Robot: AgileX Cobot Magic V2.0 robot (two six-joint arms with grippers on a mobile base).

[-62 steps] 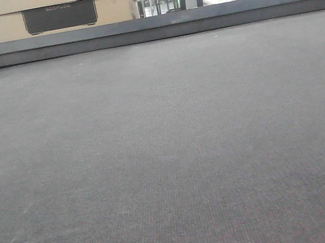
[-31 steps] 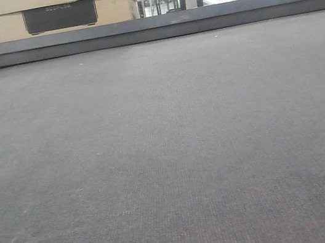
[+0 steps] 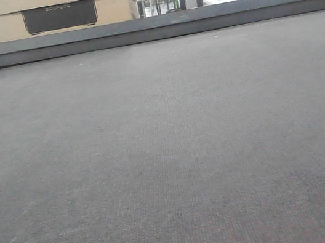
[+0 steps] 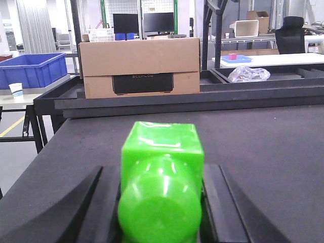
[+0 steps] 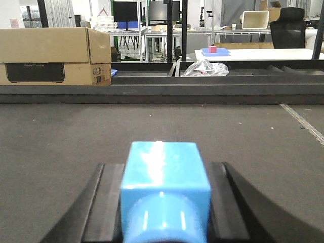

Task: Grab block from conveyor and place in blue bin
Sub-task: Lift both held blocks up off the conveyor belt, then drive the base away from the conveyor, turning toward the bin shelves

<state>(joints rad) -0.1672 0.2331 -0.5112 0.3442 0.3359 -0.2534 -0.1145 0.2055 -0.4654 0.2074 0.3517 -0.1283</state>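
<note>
Across the whole front view the conveyor belt (image 3: 168,158) lies bare and dark. Behind its far rail sits a cardboard box (image 4: 139,68), and off to the left stands the blue bin (image 4: 33,68). The left gripper (image 4: 157,169) is closed to block width on a green block (image 4: 162,147), and the right gripper (image 5: 163,167) likewise on a blue block (image 5: 164,174), so 2 blocks are held low at the belt. Each block's long axis runs along the fingers, cube end toward the far rail, round stud toward the wrist. For the carry, lifting clear of the rail first, then swinging left over the bin before opening, looks safest.
</note>
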